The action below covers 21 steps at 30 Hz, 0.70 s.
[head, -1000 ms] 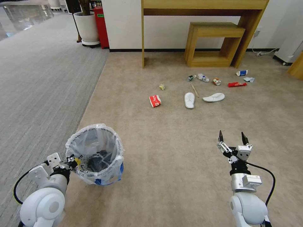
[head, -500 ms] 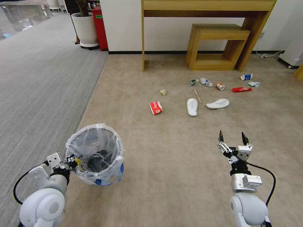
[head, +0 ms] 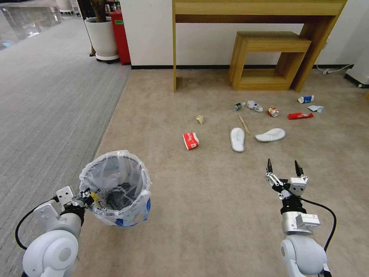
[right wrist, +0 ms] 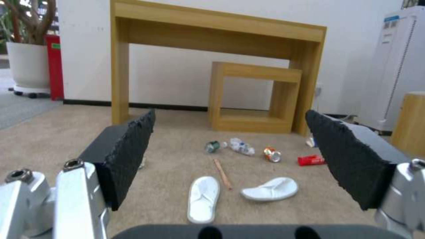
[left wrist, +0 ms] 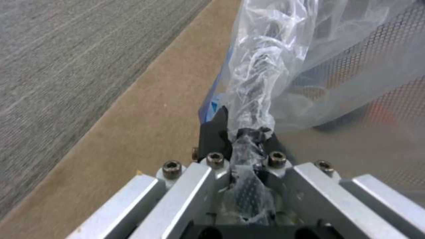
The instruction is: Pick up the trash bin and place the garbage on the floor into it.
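Rolling closer, the robot is bringing the garbage (head: 246, 125) lower in the head view, while the left gripper (head: 86, 197) keeps pinching the rim of the trash bin (head: 115, 188) and the right gripper (head: 282, 166) is hanging with jaws spread, the litter lying on the floor (head: 200, 215) well ahead of them. That bin is looking light but flimsy at its crinkly liner, so I'd judge the stiff rim the safer hold. From the left wrist, plastic is bunching between the shut jaws, whereas the right wrist view is framing both slippers (right wrist: 203, 198) between its pads (right wrist: 126, 156).
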Tool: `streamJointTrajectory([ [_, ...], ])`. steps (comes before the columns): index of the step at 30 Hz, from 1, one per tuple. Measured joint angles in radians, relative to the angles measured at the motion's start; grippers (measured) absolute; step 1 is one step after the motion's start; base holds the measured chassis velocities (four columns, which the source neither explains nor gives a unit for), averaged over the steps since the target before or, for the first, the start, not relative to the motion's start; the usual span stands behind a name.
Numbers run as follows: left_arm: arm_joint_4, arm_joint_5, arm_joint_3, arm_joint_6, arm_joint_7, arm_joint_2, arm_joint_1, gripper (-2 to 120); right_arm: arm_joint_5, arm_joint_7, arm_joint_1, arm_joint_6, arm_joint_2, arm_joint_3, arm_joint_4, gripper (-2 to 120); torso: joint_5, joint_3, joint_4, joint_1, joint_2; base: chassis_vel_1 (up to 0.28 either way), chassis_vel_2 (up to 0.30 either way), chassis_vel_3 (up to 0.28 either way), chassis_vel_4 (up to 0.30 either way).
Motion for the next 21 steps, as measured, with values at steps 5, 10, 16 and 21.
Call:
streamJointTrajectory([
  [5, -0.003, 0.004, 0.0, 0.0, 0.0, -0.003, 0.002, 1, 0.0, 0.0, -0.002, 0.0, -0.003, 0.002, 0.001, 86, -0.0003, 0.0, 0.0, 0.0, 0.0, -0.16, 0.154, 0.164, -0.144],
  [10, -0.007, 0.006, 0.0, -0.001, 0.0, -0.005, 0.004, 1, 0.0, 0.0, -0.003, 0.001, -0.005, 0.002, 0.005, 86, -0.0001, 0.0, 0.0, 0.0, 0.0, -0.151, 0.141, 0.139, -0.148],
  [16, -0.01, 0.006, -0.002, -0.001, 0.0, -0.004, 0.006, 1, 0.001, 0.0, -0.003, 0.001, -0.006, 0.002, 0.006, 86, 0.0, 0.0, 0.0, 0.0, 0.0, -0.137, 0.129, 0.136, -0.14],
  [21, -0.01, 0.006, -0.002, -0.001, -0.001, -0.004, 0.006, 1, 0.001, 0.0, -0.003, 0.001, -0.006, 0.001, 0.006, 86, 0.0001, 0.0, -0.0001, 0.0, 0.0, -0.138, 0.15, 0.132, -0.129],
])
